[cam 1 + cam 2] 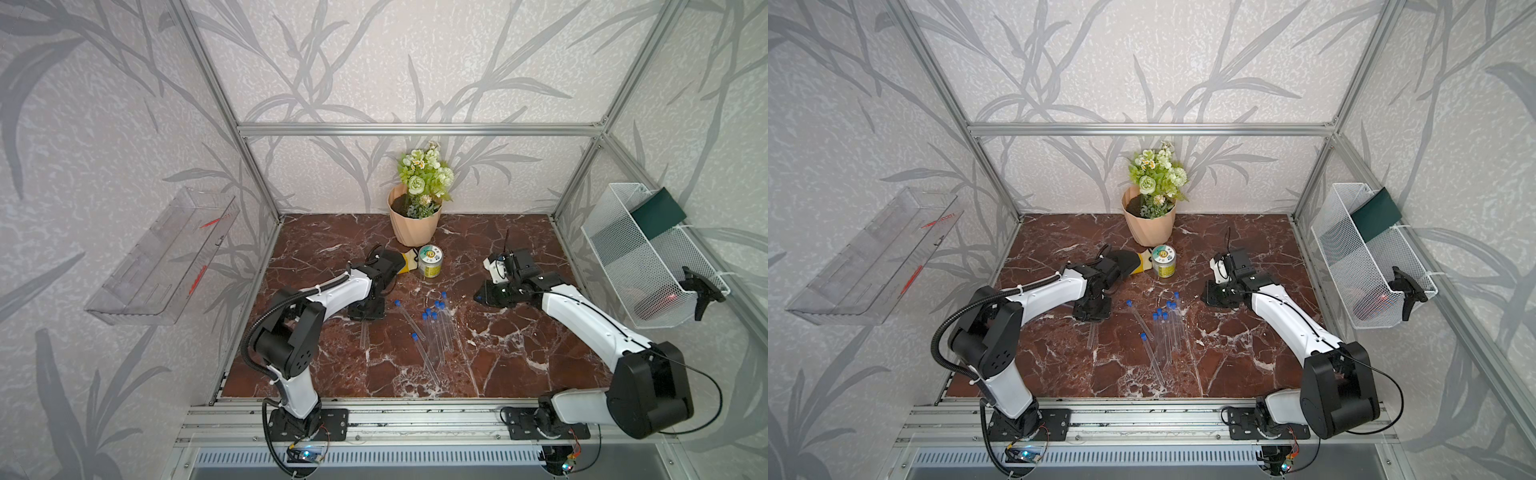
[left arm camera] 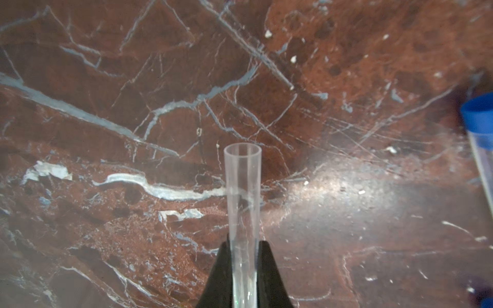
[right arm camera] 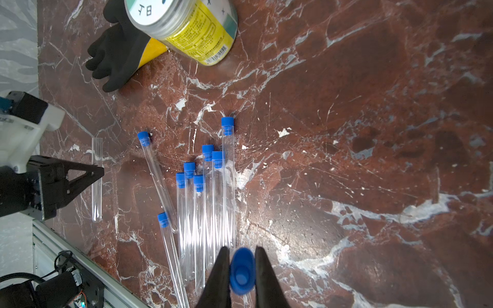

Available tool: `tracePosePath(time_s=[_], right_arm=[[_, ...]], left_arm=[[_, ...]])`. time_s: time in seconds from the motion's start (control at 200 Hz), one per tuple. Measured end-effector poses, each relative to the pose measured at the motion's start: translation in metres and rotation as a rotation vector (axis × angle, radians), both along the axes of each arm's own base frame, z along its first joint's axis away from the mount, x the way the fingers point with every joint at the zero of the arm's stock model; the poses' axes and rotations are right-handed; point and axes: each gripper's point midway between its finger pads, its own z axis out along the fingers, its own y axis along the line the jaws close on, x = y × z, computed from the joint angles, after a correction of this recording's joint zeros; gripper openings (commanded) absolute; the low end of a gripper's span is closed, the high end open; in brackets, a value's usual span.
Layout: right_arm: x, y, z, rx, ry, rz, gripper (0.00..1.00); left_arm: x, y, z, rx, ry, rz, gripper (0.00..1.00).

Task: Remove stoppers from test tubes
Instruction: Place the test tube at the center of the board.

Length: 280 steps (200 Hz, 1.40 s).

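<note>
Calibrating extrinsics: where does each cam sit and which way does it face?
Top views: stereo pair high over the base rail, looking down on the marble table; left arm and right arm show whole.
Left wrist: looks along the left pincer, shut on an open test tube; only its fingertips show.
Right wrist: looks along the right pincer, shut on a blue stopper, toward the stoppered tubes; left arm shows too.
Shared: both wrist views show that open tube.

marble table point(image 1: 498, 353) bears capped test tubes point(image 3: 199, 226), glove point(image 3: 117, 53), jar point(image 1: 430, 260), flowerpot point(image 1: 413, 226).
</note>
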Motion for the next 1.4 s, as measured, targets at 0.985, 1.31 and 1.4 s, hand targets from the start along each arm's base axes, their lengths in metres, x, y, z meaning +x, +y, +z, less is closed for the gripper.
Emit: tracePosePath(time_s=[0.985, 1.31, 1.4], right_arm=[[-0.013, -0.017, 0.001, -0.038, 0.009, -0.030, 0.18], [-0.018, -0.024, -0.005, -0.068, 0.028, -0.020, 0.19], [-0.020, -0.029, -0.009, -0.088, 0.044, -0.021, 0.19]], left_arm=[[0.005, -0.006, -0.008, -0.050, 0.010, -0.007, 0.30], [0.005, -0.006, -0.007, -0.061, 0.014, 0.001, 0.36], [0.004, -0.005, -0.002, -0.065, 0.006, 0.001, 0.39]])
